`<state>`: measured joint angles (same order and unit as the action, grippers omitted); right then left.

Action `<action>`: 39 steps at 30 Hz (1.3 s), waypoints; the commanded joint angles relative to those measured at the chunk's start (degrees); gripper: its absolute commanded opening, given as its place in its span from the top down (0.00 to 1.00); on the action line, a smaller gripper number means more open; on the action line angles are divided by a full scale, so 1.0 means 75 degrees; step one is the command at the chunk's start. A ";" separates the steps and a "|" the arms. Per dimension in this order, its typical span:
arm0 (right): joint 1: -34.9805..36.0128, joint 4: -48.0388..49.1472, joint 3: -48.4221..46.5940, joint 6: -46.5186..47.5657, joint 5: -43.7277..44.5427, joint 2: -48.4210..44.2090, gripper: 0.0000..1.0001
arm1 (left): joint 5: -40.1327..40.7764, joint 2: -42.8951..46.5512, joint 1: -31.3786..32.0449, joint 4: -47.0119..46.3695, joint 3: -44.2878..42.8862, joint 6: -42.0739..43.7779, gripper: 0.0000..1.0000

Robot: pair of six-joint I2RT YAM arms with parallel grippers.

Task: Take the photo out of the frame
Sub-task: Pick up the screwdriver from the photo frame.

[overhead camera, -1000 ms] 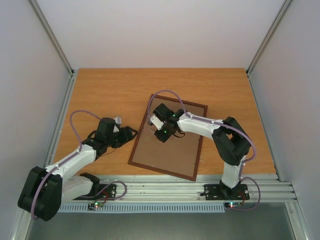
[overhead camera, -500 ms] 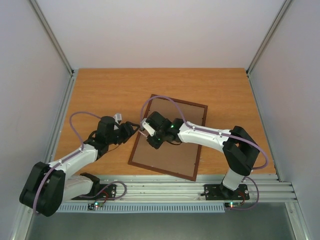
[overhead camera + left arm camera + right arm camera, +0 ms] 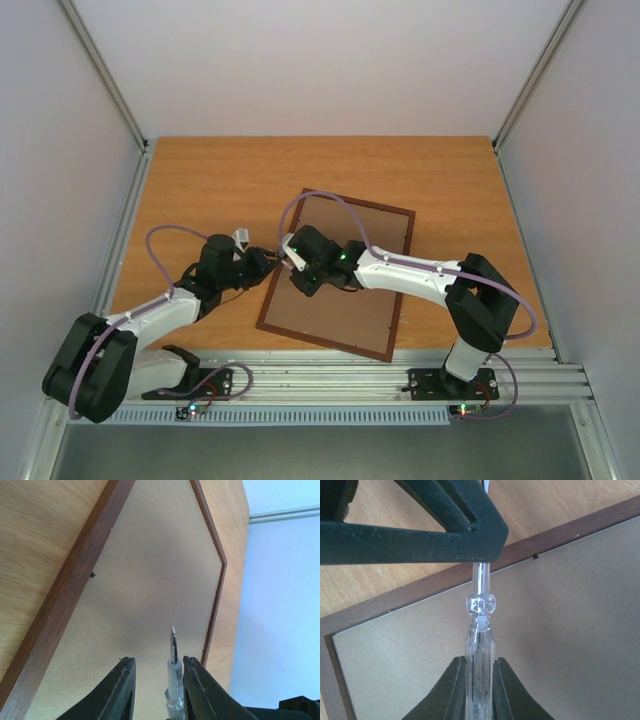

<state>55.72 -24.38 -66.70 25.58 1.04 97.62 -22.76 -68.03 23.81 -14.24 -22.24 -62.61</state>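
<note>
The photo is hidden — the thin reddish-brown wooden rectangular frame (image 3: 340,312) lies back-up at the middle of the orange wooden table (image 3: 220,180), brown hardboard showing. My right gripper (image 3: 479,664) is clamped on a clear-handled metal-tipped screwdriver (image 3: 479,625). My left gripper (image 3: 155,664) stands narrowly parted around its tip end — only the wrist views show this; contact unclear.

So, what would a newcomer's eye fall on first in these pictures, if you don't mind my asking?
The big dark wooden frame lies face down in the middle of the orange table, with its brown back showing. Over the frame's left edge, the right pincer clamps a clear plastic tool with a metal shaft. The tool reaches into the open left pincer, which faces the right one.
</note>
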 commanded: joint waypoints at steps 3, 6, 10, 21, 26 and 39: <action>0.0151 0.0368 -0.0027 -0.0043 0.0269 -0.0115 0.97 | -0.0055 -0.0314 0.0103 -0.0919 0.0119 -0.0129 0.77; 0.0152 0.0425 -0.0002 -0.0063 0.0235 -0.0114 0.97 | -0.0091 -0.0410 0.0118 -0.1155 0.0148 -0.0204 0.87; 0.0152 0.0402 0.0020 0.0011 0.0084 -0.0140 0.96 | -0.0088 -0.0390 0.0124 -0.1491 0.0261 -0.0225 0.99; -0.0146 -0.0530 -0.0344 0.0037 -0.1023 -0.0214 0.68 | -0.0359 -0.0152 0.0118 -0.2551 0.0781 0.0236 0.99; -0.0297 -0.0641 -0.0422 -0.0084 -0.1394 -0.0220 0.66 | -0.0398 -0.0089 0.0119 -0.3282 0.1066 0.0114 1.00; -0.0548 -0.0460 -0.0296 -0.0270 -0.2109 -0.0142 0.71 | -0.0300 0.0668 0.0118 -0.3234 0.1207 0.0178 0.99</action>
<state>52.05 -28.36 -68.42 24.47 -11.81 97.62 -25.28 -64.93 24.49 -34.52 -13.76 -62.52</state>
